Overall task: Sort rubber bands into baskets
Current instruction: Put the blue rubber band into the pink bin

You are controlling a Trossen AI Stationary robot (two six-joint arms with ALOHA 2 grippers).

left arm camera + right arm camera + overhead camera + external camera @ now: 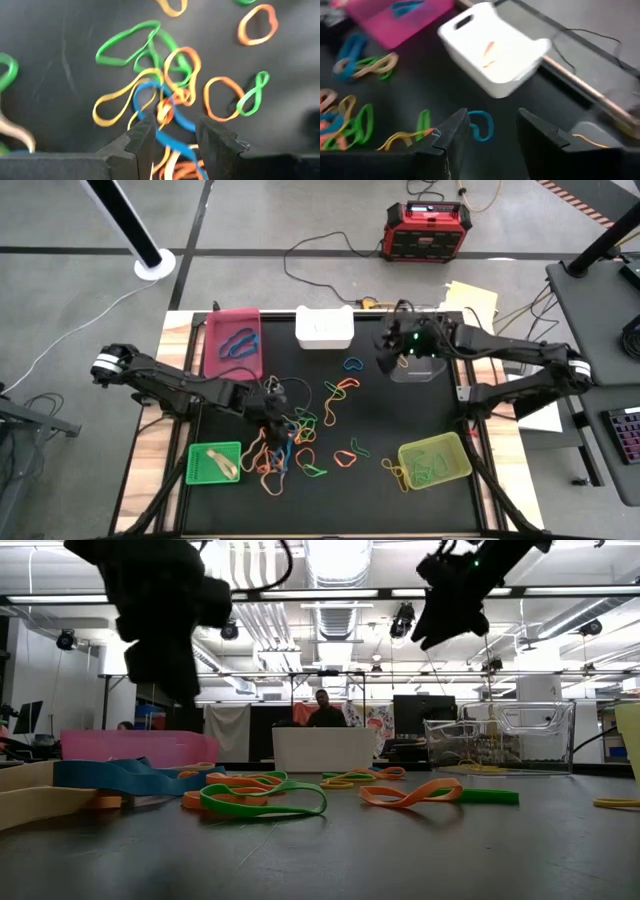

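Black fingers of the left gripper [172, 142] stand apart astride a blue rubber band [170, 117] in the tangled pile [285, 442], apparently lining up a pick. Raised over the clear basket [415, 370] at far right, the right gripper [487, 135] is parted and empty, probably after a drop. Thin loops in orange, green, yellow and blue litter the mat's middle, among the baskets.

A red-and-black box [427, 230] sits on the grey floor near the top of the high view, right of centre, with black cables [320, 248] trailing from it to the left. A white pole base [155, 265] stands at upper left. A keyboard [627, 438] shows at the right edge. In the low view, a person [324, 710] stands far behind, at centre.
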